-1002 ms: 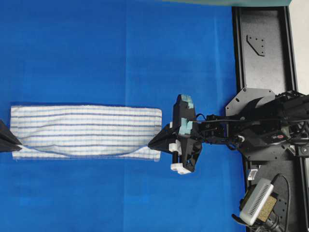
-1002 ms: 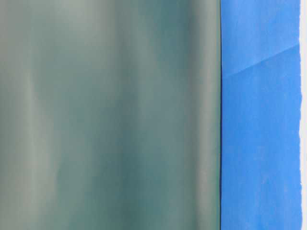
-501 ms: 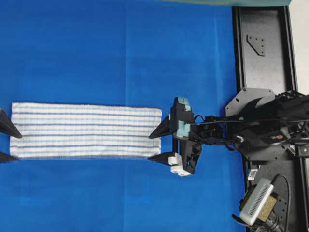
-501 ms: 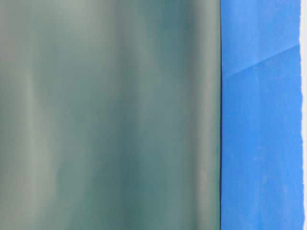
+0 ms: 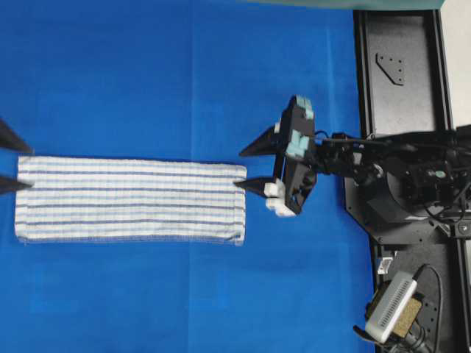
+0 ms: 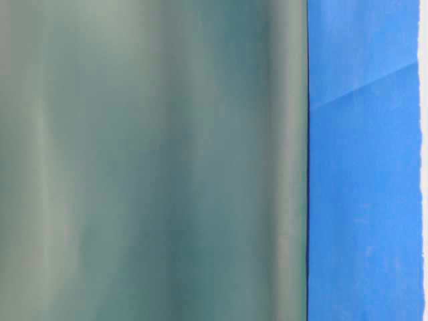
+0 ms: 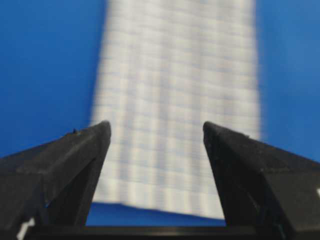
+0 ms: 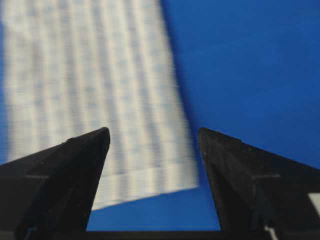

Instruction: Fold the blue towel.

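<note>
right gripper (image 5: 246, 166) jaws spread wide, nothing between them, tips just off the right short end of the blue towel (image 5: 131, 200), toward its upper right corner. right wrist view confirms: both fingers (image 8: 70, 165) apart, only cloth and cover below, nothing pinched. left gripper (image 5: 10, 163) barely in frame at the left edge of the overhead view, two dark tips showing, also wide and empty; the left wrist view shows its fingers (image 7: 75, 160) straddling the towel's short end from above, not touching as far as i can tell.

towel lies flat on the blue table cover (image 5: 147, 81), a long narrow strip running left to right, already folded lengthwise by the look of the doubled lower edge. white with thin blue stripes.

handling guess: light, thin, soft, no stiffness, will drape and sag when lifted; weave should give decent friction. not fragile. layers may slide or separate if only the top ply is pinched. best hold judged at the corners of a short end, pinching through all layers, then carry that end over to the other.

table-level view is blocked by a blurred grey-green surface (image 6: 154, 160), no use.
</note>
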`<state>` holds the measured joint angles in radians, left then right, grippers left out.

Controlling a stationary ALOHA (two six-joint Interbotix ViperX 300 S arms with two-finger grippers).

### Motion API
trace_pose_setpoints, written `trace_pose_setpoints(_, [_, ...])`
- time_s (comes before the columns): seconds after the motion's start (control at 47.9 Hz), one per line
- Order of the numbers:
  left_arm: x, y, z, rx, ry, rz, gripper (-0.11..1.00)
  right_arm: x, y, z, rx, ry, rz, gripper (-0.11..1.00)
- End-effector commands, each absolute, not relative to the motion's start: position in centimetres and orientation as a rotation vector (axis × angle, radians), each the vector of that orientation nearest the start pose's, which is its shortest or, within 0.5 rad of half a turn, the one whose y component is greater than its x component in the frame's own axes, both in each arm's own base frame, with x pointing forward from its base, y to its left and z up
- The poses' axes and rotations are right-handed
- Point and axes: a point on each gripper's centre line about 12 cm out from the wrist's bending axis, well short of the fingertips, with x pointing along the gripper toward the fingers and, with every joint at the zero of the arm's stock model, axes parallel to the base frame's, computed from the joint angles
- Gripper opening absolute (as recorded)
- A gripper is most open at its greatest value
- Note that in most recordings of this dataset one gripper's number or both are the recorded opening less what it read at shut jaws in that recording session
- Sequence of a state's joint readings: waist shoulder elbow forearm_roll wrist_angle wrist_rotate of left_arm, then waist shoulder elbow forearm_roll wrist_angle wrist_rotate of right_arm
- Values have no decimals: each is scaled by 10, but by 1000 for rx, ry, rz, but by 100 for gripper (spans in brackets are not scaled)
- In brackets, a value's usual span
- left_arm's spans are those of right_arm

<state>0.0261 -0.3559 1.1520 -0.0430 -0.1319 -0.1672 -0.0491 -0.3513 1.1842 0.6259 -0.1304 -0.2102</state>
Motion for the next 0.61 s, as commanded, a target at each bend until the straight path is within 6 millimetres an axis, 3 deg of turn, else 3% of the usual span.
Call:
trace_pose_setpoints(0.0, [257,19,137,-193,665,135,68,244,-30,123,375,704,-302,83])
trace_pose_setpoints(0.292, [268,24,99,-160,760,142,68,250,-33,90,359,812,-343,83])
trace_pose_setpoints(0.585, [268,17,76,-159,839,127,68,258,-25,85,348,831,-321,83])
